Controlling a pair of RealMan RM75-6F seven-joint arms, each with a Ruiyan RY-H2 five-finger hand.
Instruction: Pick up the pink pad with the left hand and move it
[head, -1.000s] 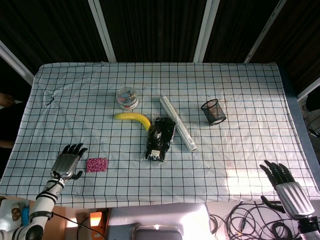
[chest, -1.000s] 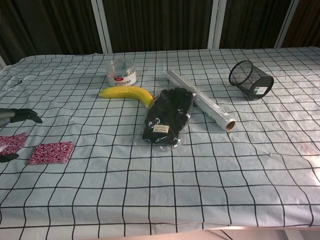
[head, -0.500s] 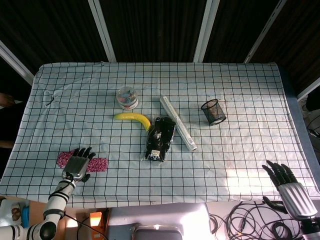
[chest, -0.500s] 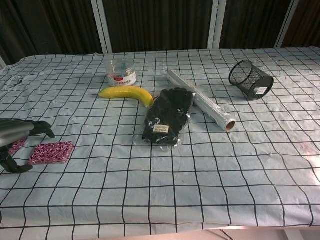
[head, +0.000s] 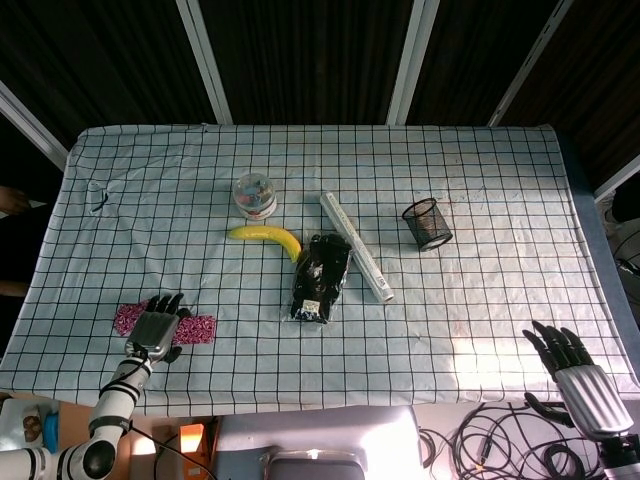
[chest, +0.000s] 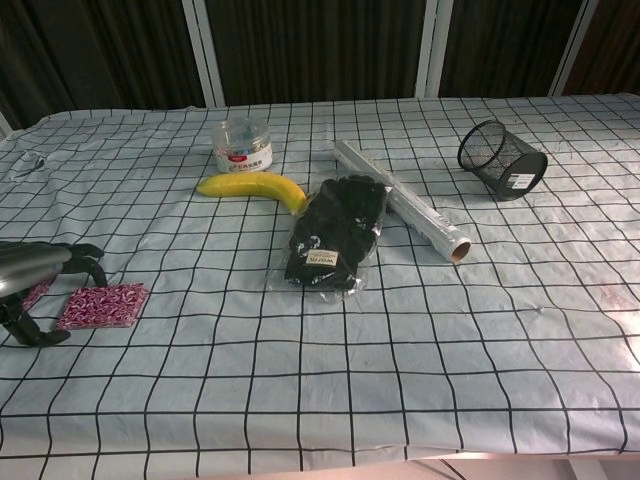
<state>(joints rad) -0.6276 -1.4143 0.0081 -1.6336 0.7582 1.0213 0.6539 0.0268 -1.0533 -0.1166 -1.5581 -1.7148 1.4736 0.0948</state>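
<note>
The left hand is seen at the lower left of the head view, held over two pink patterned pads. One pink pad lies flat on the checked tablecloth just to the right of the hand in both views; a second pink pad shows past the hand's left side and is largely covered in the chest view. The fingers are curved downward and apart, and nothing is held between them; whether the fingertips touch cloth or pad cannot be told.

Several failures are judged possible. Because the two pads lie so near each other under one hand, the wrong one, or both, could be taken. A thin flat pad offers little edge, so it could be slid along the cloth or slip from the fingers. The cloth could also be caught and bunched with it.

The right hand is seen at the lower right, off the table edge, with fingers spread and holding nothing.
</note>
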